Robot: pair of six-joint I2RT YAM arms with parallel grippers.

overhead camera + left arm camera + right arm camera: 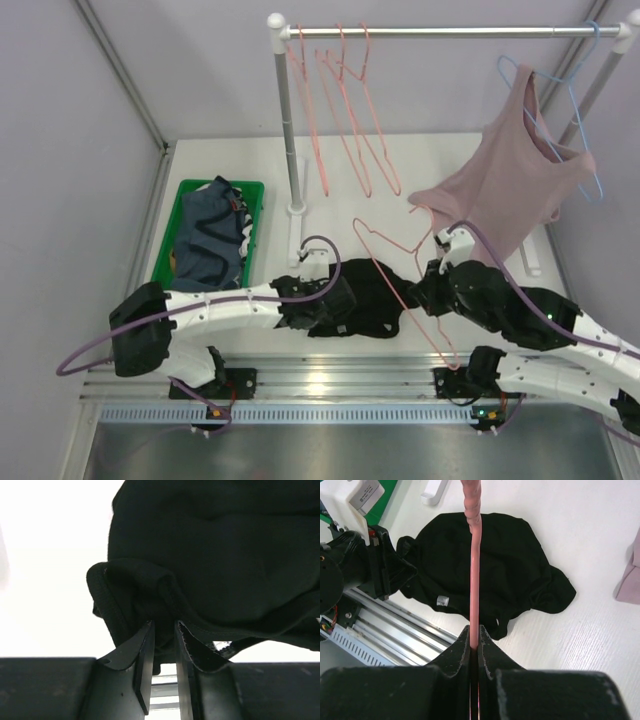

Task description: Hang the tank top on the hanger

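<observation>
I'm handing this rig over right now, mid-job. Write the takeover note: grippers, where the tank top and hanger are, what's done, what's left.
Left gripper: jaws narrowly apart at a bunched fold on the edge of the tank top; I cannot tell whether it has a firm grip.
Right gripper: shut on the wire of the hanger.
Tank top: crumpled on the table between the arms.
Hanger: held above the tank top.
Done: hanger in hand.
Left: secure the fabric, then work the hanger into the top; no part of it is on the hanger yet.
</observation>
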